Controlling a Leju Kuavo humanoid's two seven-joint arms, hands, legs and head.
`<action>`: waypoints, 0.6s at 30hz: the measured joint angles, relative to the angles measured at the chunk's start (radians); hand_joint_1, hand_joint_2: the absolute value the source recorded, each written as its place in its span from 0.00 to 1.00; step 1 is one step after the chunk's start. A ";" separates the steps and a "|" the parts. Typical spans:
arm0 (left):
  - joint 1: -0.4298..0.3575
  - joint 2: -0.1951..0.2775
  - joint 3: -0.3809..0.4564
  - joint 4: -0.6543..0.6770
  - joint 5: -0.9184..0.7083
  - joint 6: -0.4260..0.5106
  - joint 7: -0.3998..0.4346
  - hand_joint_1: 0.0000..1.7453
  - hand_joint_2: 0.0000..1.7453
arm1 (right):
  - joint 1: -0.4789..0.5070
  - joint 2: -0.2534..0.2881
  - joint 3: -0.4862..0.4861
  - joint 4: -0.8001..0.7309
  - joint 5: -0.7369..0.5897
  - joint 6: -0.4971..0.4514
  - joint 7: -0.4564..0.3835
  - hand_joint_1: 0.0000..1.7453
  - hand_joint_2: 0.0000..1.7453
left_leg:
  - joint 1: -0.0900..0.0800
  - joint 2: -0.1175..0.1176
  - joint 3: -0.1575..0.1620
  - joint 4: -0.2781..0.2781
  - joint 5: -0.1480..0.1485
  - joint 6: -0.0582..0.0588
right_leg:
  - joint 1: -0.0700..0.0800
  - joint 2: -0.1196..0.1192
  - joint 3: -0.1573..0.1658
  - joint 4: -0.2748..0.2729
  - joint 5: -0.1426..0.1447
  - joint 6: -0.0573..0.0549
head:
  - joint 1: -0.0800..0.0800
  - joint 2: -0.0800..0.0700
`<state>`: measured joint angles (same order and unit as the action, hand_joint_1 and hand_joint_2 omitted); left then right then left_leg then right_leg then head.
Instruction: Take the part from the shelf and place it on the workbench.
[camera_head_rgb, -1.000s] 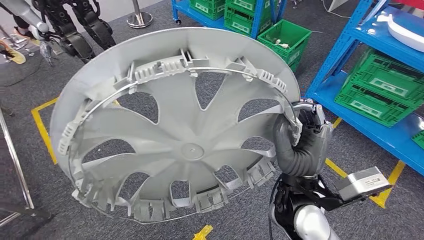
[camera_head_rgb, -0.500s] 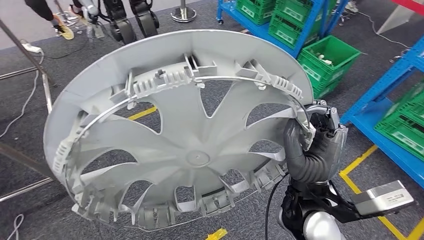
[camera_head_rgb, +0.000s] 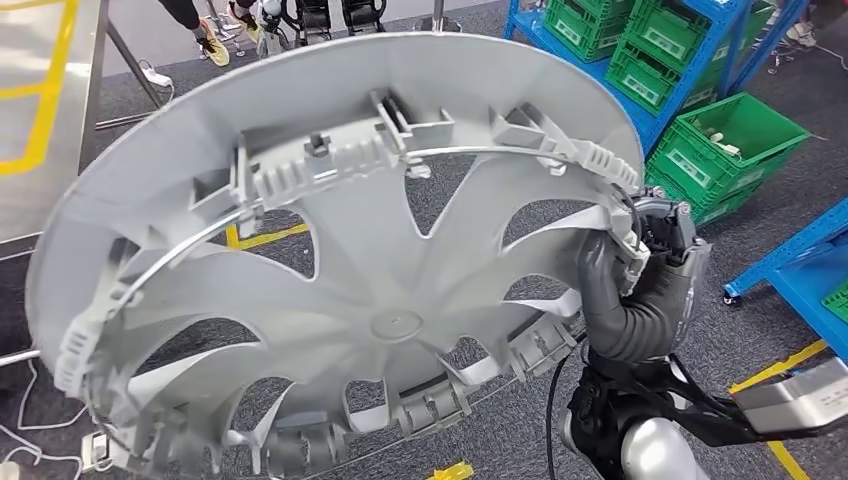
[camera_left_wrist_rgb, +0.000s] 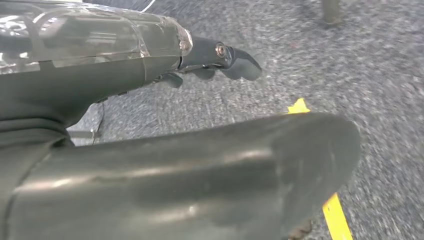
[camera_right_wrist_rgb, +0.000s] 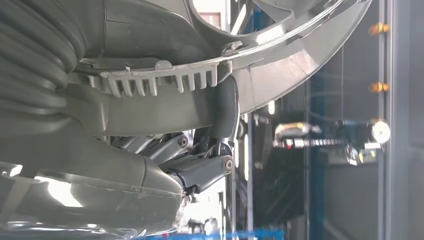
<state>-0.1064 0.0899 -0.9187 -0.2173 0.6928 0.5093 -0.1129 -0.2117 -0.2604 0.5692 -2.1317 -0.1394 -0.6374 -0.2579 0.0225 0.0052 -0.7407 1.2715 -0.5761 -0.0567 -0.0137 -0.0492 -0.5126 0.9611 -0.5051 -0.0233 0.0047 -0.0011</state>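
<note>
The part is a large silver wheel cover (camera_head_rgb: 330, 260), held up in front of me with its ribbed inner side toward the camera. My right hand (camera_head_rgb: 640, 270) grips its right rim, thumb on the inner side and fingers behind. In the right wrist view the cover's rim (camera_right_wrist_rgb: 280, 65) with its toothed clip runs across my right hand (camera_right_wrist_rgb: 200, 165), whose fingers (camera_right_wrist_rgb: 205, 172) curl around it. My left hand (camera_left_wrist_rgb: 215, 55) hangs over the carpet, fingers extended and holding nothing.
Blue shelving (camera_head_rgb: 700, 40) with green crates (camera_head_rgb: 720, 150) stands at the back right. A metal panel with yellow lines (camera_head_rgb: 50, 110) is at the far left. Yellow floor tape (camera_head_rgb: 770, 380) marks the grey carpet. A person's feet (camera_head_rgb: 210, 40) show at the back.
The whole scene has shifted right as I turn left: the shelves and crates slid rightward and a metal panel came in at the left. The cover stays in my right hand.
</note>
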 joint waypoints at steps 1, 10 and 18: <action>0.000 0.001 0.000 0.000 0.000 0.000 0.000 0.00 0.00 | 0.000 -0.001 0.000 0.000 0.000 0.000 0.000 0.93 1.00 | 0.006 0.009 0.025 -0.045 0.030 -0.009 | -0.005 -0.011 0.001 0.005 -0.004 0.007 | -0.003 0.000; -0.001 0.003 0.005 0.001 0.000 0.000 -0.001 0.00 0.00 | -0.004 -0.006 0.000 -0.007 0.001 0.001 0.000 0.93 1.00 | -0.003 0.045 0.115 -0.228 0.089 0.049 | -0.014 -0.013 -0.015 0.084 -0.076 0.061 | 0.000 0.000; -0.003 0.002 0.006 0.004 0.000 0.000 -0.001 0.00 0.00 | 0.000 -0.014 0.000 -0.008 0.001 0.001 0.000 0.93 1.00 | -0.027 -0.079 0.120 -0.228 0.097 0.070 | 0.012 0.083 -0.072 0.177 -0.062 0.004 | 0.037 0.000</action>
<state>-0.1094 0.0915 -0.9128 -0.2137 0.6928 0.5093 -0.1140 -0.2114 -0.2746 0.5691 -2.1399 -0.1388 -0.6367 -0.2575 -0.0046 -0.0741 -0.6209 1.0436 -0.4794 0.0136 -0.0021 0.0337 -0.5851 1.1380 -0.5666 -0.0190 0.0413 -0.0011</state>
